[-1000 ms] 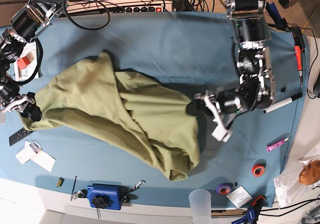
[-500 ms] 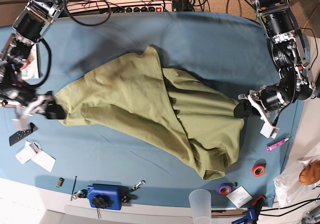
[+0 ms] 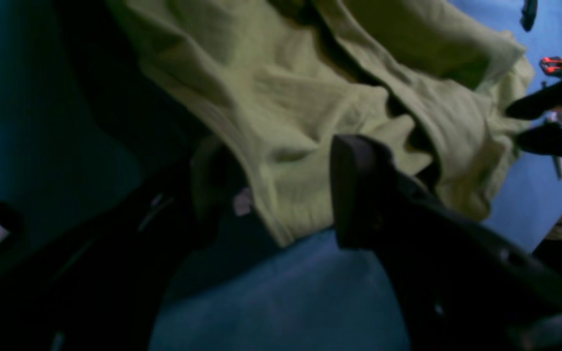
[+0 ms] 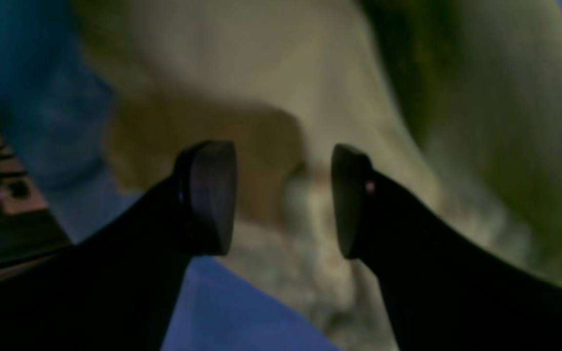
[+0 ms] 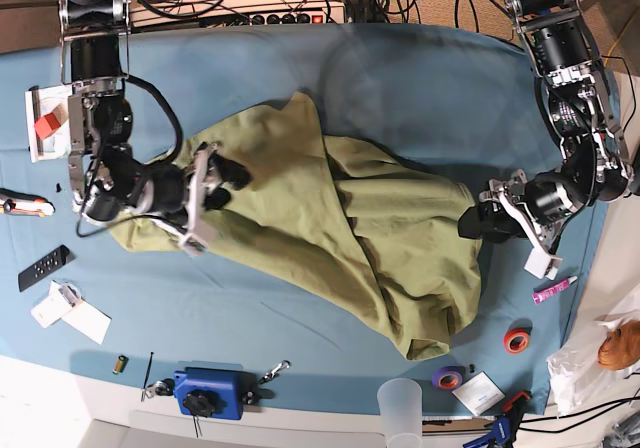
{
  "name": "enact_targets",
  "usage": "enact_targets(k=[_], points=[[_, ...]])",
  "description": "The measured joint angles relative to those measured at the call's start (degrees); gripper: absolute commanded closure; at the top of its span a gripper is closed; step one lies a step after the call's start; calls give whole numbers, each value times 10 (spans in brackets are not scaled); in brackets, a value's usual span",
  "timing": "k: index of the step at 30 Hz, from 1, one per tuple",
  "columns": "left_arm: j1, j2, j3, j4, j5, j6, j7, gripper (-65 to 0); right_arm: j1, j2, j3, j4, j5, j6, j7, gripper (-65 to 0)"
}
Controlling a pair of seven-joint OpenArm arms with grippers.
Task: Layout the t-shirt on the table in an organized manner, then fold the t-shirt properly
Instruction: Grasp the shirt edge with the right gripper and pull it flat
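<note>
The olive-green t-shirt (image 5: 340, 218) lies wrinkled and bunched in a diagonal band across the blue table (image 5: 420, 78). My right gripper (image 5: 228, 186) hovers over the shirt's left part. In the right wrist view it (image 4: 283, 200) is open, with the shirt (image 4: 408, 97) below it and nothing between the pads. My left gripper (image 5: 478, 220) is at the shirt's right edge. In the left wrist view it (image 3: 276, 195) stands partly open, with the shirt's (image 3: 300, 97) hem lying loose between the fingers.
Along the front edge are a remote (image 5: 43, 266), paper cards (image 5: 70, 308), a blue device (image 5: 210, 393), a plastic cup (image 5: 400, 403) and tape rolls (image 5: 517, 340). A pink marker (image 5: 553, 289) lies at the right. A power strip and cables (image 5: 260, 13) run along the back.
My right gripper has moved right from the shirt's left end, over the shirt. My left gripper has opened at the right edge. The shirt has settled on the table.
</note>
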Motion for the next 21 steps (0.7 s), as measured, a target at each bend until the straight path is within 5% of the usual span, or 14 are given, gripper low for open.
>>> enact_targets(k=[13, 21], points=[[0, -16, 0, 0, 0, 0, -9, -346, -40, -5, -138, 99, -39, 2, 0, -310], [0, -14, 0, 0, 0, 0, -13, -346, -81, -4, -165, 113, -153, 1, 0, -310]])
